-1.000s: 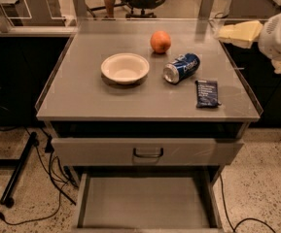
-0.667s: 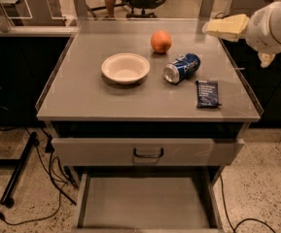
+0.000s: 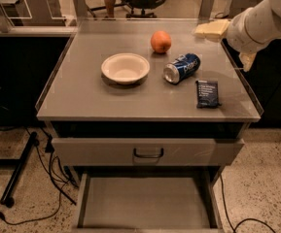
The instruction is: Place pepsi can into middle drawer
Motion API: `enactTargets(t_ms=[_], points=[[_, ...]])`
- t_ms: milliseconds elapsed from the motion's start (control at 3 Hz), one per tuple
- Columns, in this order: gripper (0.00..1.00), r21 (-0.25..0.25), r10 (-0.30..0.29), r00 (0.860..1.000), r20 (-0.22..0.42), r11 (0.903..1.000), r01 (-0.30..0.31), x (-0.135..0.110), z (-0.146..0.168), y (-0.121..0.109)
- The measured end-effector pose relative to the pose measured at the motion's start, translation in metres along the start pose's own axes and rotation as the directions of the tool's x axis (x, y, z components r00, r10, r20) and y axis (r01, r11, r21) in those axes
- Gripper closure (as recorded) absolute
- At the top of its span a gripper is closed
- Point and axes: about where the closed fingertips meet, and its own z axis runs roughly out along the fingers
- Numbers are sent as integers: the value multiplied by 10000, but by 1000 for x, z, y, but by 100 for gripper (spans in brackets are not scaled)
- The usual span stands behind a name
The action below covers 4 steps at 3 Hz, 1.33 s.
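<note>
Nearest to us, we're seeing the middle drawer [image 3: 145,203] sitting pulled out, well below and in front of the white bowl [image 3: 125,68], with its flat grey floor showing. Just above it we're looking at a closed drawer front [image 3: 193,152] with a black handle [image 3: 148,153], also below and in front of the bowl.

Up on the grey cabinet top [image 3: 81,96], the bowl is sitting left of centre. A dark-blue snack packet [image 3: 208,93] is lying flat off to the bowl's right and a bit closer to us. The pepsi can [image 3: 181,68] is lying on its side just right of the bowl, not touching it, and its silver end is pointing toward the front left. An orange [image 3: 160,41] is resting behind the bowl, to the right.

Further back and far right of the bowl, the gripper [image 3: 222,50] is hovering over the top's back right corner. We're seeing its cream fingers [image 3: 210,29] spread apart and pinching nothing, well apart from the can.
</note>
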Motion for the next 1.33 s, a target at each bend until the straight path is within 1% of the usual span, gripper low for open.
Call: enactTargets(t_ms=[333, 1000, 1333], points=[[0, -9, -5, 10000, -9, 10000, 5, 0, 1, 1], [0, -72, 464, 9982, -372, 9989, -467, 2, 17, -13], [0, -209, 774, 9930, -894, 9966, -796, 1, 36, -11]])
